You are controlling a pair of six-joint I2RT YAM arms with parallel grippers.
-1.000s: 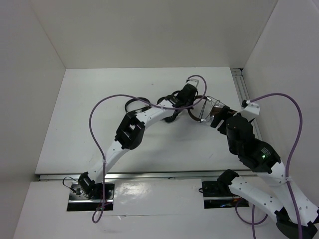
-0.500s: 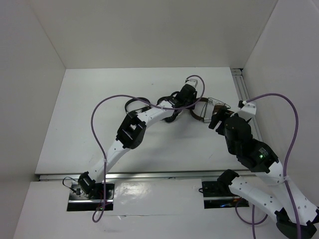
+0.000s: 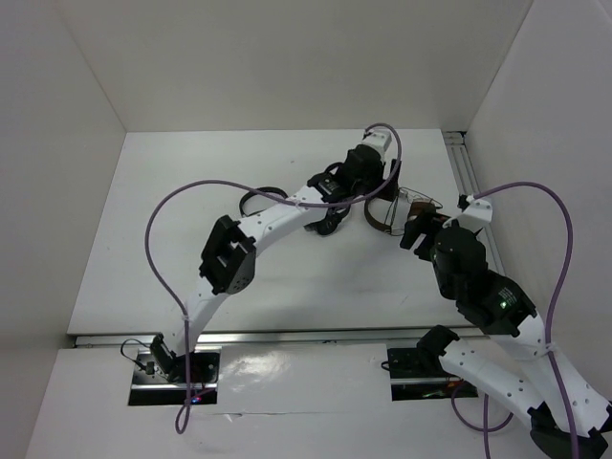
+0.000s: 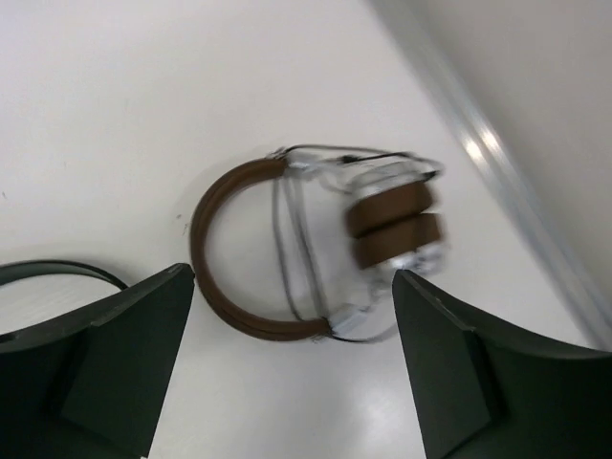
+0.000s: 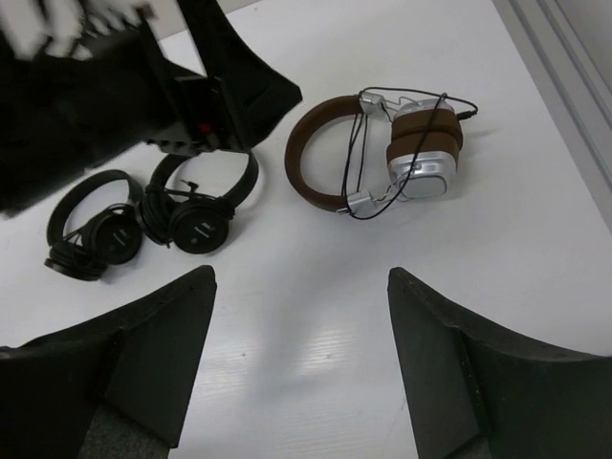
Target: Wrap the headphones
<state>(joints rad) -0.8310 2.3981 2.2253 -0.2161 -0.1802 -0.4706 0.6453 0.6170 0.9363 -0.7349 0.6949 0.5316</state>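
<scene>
The headphones (image 5: 382, 153) lie flat on the white table, brown headband to the left, the two silver earcups with brown pads stacked on the right. Their thin black cable (image 5: 361, 143) runs in loops over the frame and earcups. My left gripper (image 4: 292, 277) hangs open above the headphones (image 4: 316, 249), holding nothing; in the top view this left gripper (image 3: 368, 182) sits just left of the headphones (image 3: 387, 215). Nearer the table's front, my right gripper (image 5: 299, 274) is open and empty. The top view puts that right gripper (image 3: 416, 229) close beside the headphones.
Two smaller all-black headphones (image 5: 91, 234) (image 5: 196, 215) lie side by side left of the brown pair. An aluminium rail (image 3: 464, 172) runs along the table's right edge, close to the earcups. White walls enclose the table on three sides.
My left gripper has gone from shut to open, let go of the headphones, and drawn up and back from them. The headphones now rest on the table. The right arm barely shifted.
</scene>
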